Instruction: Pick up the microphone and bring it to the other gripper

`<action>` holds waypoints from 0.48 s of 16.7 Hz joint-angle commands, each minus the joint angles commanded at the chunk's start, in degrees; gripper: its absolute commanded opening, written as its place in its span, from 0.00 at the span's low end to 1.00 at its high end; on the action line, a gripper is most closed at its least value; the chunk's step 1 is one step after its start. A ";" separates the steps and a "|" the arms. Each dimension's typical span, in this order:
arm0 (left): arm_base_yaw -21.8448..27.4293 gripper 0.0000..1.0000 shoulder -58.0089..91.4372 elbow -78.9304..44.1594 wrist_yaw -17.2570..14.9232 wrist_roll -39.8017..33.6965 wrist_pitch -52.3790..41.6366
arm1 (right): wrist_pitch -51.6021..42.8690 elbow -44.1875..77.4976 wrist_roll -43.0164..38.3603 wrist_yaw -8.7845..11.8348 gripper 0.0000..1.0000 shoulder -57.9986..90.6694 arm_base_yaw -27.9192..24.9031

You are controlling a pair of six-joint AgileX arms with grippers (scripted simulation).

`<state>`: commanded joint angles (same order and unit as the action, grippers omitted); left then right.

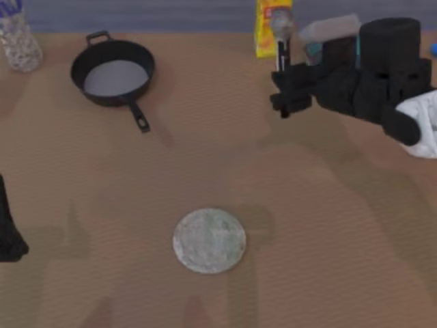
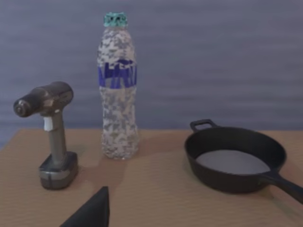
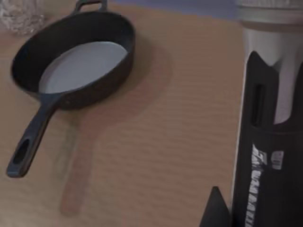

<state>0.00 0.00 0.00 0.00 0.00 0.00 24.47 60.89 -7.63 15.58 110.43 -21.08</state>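
Top view: right gripper point(image 1: 287, 85), held level, apparently clasps the microphone point(image 1: 281, 34) upright.

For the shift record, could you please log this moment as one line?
right hand: shut on microphone, far right | left hand: parked, left edge | handover: not yet done
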 joint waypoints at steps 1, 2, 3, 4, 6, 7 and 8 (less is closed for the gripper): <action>0.00 1.00 0.00 0.00 0.00 0.00 0.00 | 4.98 -1.48 1.14 1.42 0.00 -1.31 0.07; 0.00 1.00 0.00 0.00 0.00 0.00 0.00 | 9.48 -2.82 2.23 2.74 0.00 -2.61 0.14; 0.00 1.00 0.00 0.00 0.00 0.00 0.00 | 13.41 -4.03 3.25 3.94 0.00 -3.88 0.20; 0.00 1.00 0.00 0.00 0.00 0.00 0.00 | 16.75 -5.09 4.19 5.03 0.00 -5.11 0.27; 0.00 1.00 0.00 0.00 0.00 0.00 0.00 | 21.67 -6.71 5.70 6.73 0.00 -7.25 0.40; 0.00 1.00 0.00 0.00 0.00 0.00 0.00 | 23.18 -7.24 6.22 7.27 0.00 -8.04 0.45; 0.00 1.00 0.00 0.00 0.00 0.00 0.00 | 24.09 -7.55 6.53 7.59 0.00 -8.55 0.48</action>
<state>0.00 0.00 0.00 0.00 0.00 0.00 48.56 53.34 -1.09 23.17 101.89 -20.60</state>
